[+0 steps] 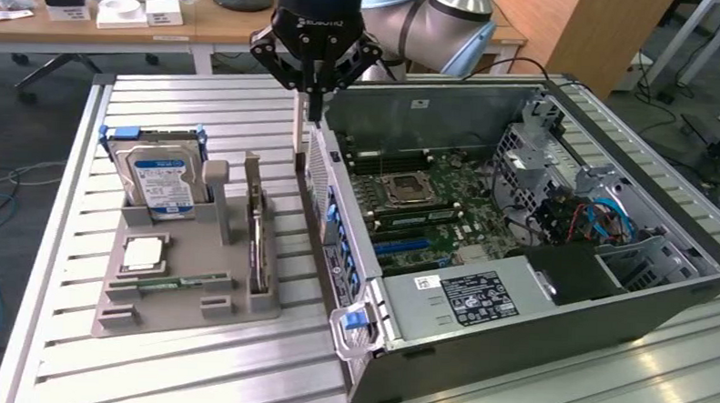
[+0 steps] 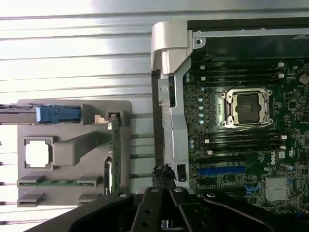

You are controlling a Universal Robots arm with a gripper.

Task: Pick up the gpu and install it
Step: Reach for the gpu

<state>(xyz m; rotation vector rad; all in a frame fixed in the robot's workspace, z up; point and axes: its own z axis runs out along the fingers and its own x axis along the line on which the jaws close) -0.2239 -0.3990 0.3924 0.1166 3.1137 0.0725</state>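
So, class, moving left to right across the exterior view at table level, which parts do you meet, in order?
hard drive → gpu → CPU socket → blue cables

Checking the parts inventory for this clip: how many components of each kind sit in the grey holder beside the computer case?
gpu: 1
hard drive: 1
processor chip: 1
memory stick: 1
Total: 4
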